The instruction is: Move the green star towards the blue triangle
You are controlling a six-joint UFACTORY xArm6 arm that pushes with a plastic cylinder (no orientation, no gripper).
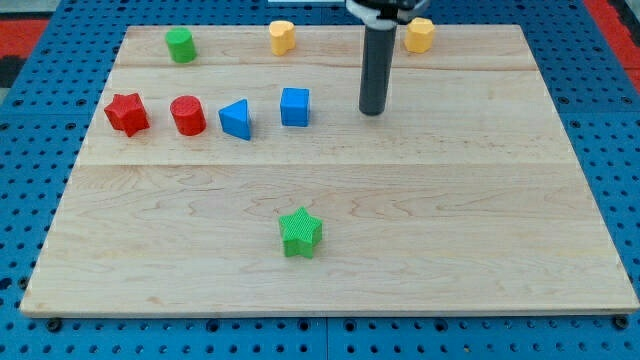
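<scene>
Bright, even overhead light falls on the pale tabletop [480, 220], blocks casting only small soft shadows at their bases, no harsh glare, focus sharp with slight compression softness.

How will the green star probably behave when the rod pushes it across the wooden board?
The green star looks rigid and squat with a flat base, so it should slide, not roll or tip. Its points may make it rotate if my tip pushes off-centre. The board looks smooth, so it probably slides easily.
</scene>
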